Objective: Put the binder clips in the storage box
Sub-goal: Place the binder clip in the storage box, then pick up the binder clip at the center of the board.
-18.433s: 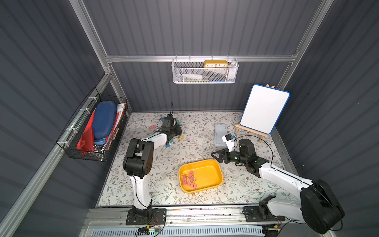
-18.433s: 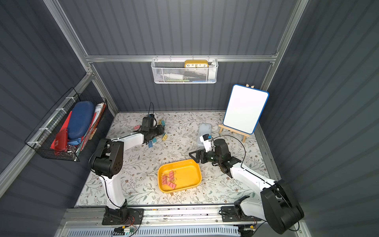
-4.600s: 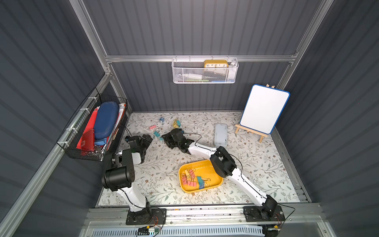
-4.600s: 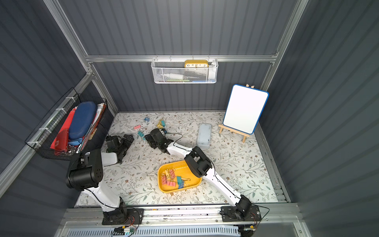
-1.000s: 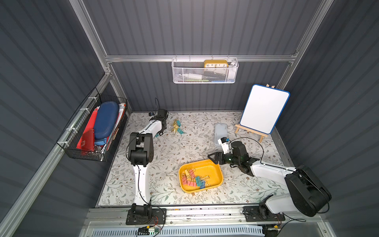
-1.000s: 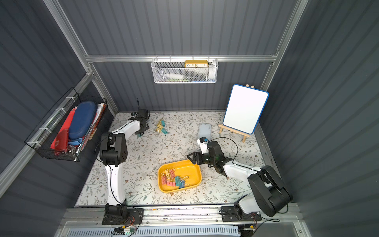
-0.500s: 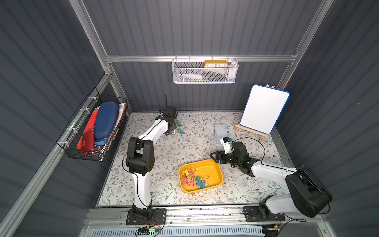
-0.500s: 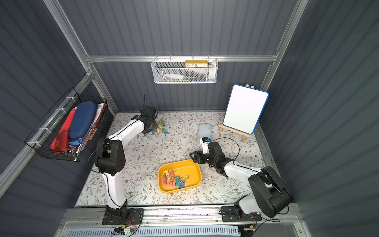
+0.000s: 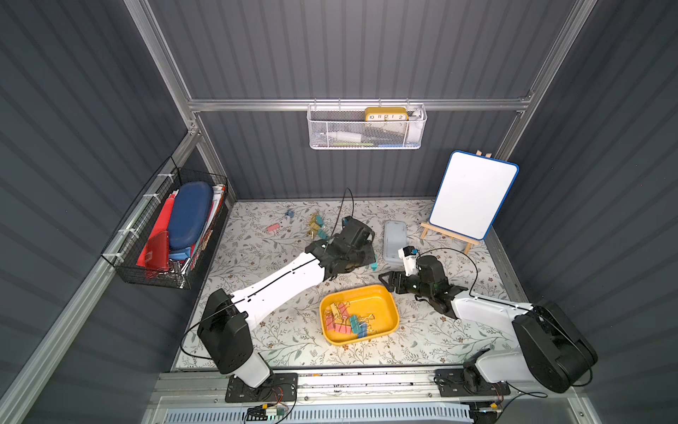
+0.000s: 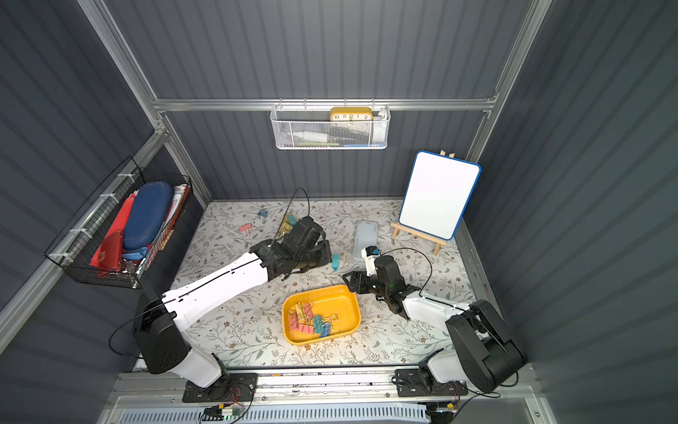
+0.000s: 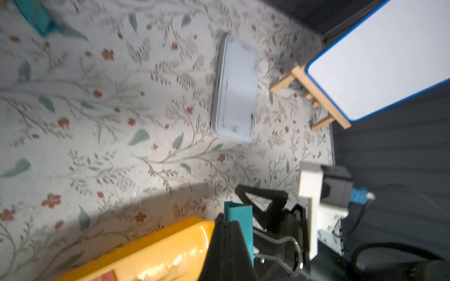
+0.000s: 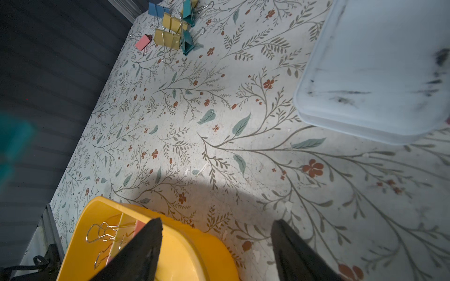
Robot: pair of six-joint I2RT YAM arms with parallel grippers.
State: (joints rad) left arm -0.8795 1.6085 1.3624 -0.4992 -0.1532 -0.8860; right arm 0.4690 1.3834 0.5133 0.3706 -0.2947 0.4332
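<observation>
While L gripper (image 11: 230, 225) clamps teal binder clip (image 11: 239, 216) w/ wire handles, R gripper (image 12: 215, 225) gapes by shallow yellow storage box (image 12: 185, 253).

Even light; left wrist view blurred; storage box (image 11: 151, 253) glinting.

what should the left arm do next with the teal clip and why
Likely carry it toward the robot's base until it hangs above the storage box, then open. The left gripper is shut on the teal binder clip, which in a top view is over the mat just past the box's far rim, not above it yet.
</observation>
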